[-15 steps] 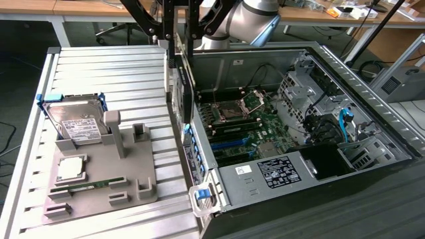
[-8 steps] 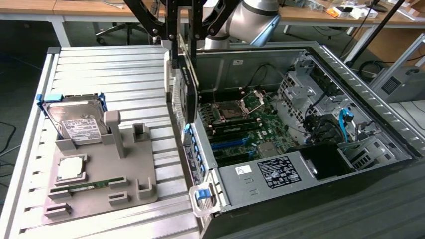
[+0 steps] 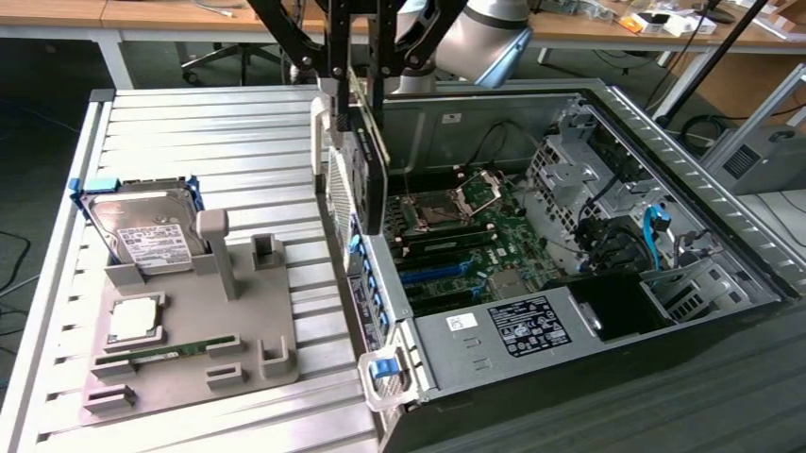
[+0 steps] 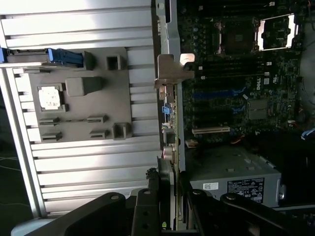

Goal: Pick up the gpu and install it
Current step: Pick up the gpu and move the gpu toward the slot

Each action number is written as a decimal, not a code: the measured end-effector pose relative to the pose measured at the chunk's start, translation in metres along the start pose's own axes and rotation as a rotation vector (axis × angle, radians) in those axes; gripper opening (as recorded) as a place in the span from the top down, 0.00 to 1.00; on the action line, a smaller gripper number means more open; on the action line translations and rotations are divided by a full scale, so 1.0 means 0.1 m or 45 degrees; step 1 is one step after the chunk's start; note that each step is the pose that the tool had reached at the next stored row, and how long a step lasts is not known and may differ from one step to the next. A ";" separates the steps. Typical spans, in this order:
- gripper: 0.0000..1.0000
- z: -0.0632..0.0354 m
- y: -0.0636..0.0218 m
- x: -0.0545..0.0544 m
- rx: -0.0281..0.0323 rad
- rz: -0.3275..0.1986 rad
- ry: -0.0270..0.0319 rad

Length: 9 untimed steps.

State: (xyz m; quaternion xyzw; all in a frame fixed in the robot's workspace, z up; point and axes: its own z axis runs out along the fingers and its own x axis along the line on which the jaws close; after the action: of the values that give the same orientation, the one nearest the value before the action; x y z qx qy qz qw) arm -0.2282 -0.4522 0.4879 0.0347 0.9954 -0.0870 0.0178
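The fingers point(image 3: 335, 42) are closed tight on the gpu point(image 3: 361, 170), which hangs on its edge over the wall of the open computer case point(image 3: 686, 151). It could bump that wall or miss its slot if it comes down crooked. The case holds the green board point(image 3: 492, 245) and a power box point(image 3: 516, 326); the grey holder point(image 3: 252, 321) on the counter point(image 3: 189, 132) holds a hard drive point(image 3: 145, 231), a chip point(image 3: 135, 321) and a memory stick point(image 3: 170, 351).

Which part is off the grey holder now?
The gpu, the dark card gripped by the claw above the case edge; hard drive, processor chip and memory stick sit on the holder.
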 end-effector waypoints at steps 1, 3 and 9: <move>0.73 0.001 0.001 -0.01 0.0013 0.000 -0.0002; 0.73 0.003 0.002 -0.02 0.0049 0.000 -0.0005; 0.73 0.009 0.007 -0.08 0.0207 -0.001 -0.0015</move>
State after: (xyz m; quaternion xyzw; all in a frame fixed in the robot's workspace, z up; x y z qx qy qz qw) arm -0.2203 -0.4522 0.4873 0.0345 0.9947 -0.0951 0.0181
